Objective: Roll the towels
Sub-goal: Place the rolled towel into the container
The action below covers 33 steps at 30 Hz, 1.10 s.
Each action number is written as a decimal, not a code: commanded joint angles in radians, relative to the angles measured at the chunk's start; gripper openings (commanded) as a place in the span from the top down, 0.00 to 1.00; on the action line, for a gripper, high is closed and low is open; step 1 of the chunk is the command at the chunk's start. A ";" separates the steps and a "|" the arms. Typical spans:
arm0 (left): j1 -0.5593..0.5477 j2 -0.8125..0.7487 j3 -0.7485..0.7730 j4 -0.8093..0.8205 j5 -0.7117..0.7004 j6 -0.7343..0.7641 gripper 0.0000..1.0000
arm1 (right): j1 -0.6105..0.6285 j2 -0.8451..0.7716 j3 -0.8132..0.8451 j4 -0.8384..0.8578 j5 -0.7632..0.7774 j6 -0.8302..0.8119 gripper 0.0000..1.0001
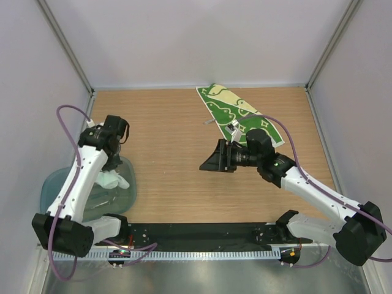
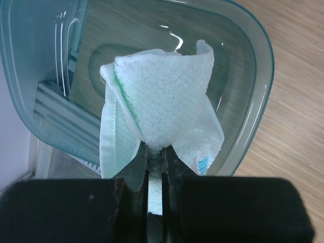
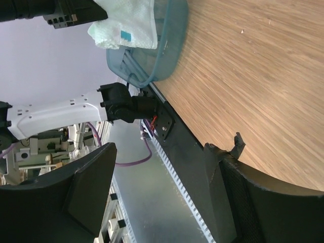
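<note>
Two towels are showing, one at each side of the table. The left gripper is pinching the pale mint towel by one end, its jaws nearly closed with only a thin ridge of cloth between them. Beyond the fingertips the towel is fanning out in loose, partly rolled folds, hanging over the translucent teal bin, which is sitting at the near left edge of the table. Whether the cloth is touching the bin's floor cannot be told.

The right gripper is hovering over bare wood near the middle of the table, pointing leftward with its jaws spread wide and gripping nothing. The green patterned towel is lying flat at the far right, behind that gripper, apart from its fingertips, with the right arm's wrist crossing over the cloth's near edge.
</note>
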 commanded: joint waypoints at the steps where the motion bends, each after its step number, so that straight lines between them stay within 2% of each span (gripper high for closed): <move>1: 0.003 0.061 -0.016 -0.021 -0.035 -0.023 1.00 | 0.000 -0.038 -0.001 -0.028 -0.023 -0.045 0.24; 8: 0.005 0.161 -0.076 0.036 0.026 -0.026 1.00 | -0.012 -0.020 -0.014 -0.054 -0.035 -0.081 0.24; 13: -0.016 0.226 -0.082 0.091 0.126 -0.022 1.00 | -0.027 -0.003 -0.011 -0.055 -0.039 -0.095 0.24; 19: -0.047 0.226 -0.108 0.298 0.299 -0.008 1.00 | -0.071 -0.003 0.003 -0.097 -0.043 -0.129 0.24; 25: -0.053 0.195 -0.188 0.520 0.327 0.020 1.00 | -0.104 -0.020 0.028 -0.149 -0.053 -0.163 0.24; 32: -0.055 0.106 -0.346 0.706 0.328 -0.005 1.00 | -0.110 -0.021 0.023 -0.177 -0.049 -0.164 0.24; 33: -0.053 0.100 -0.363 0.723 0.363 -0.011 1.00 | -0.110 -0.023 0.022 -0.174 -0.050 -0.163 0.24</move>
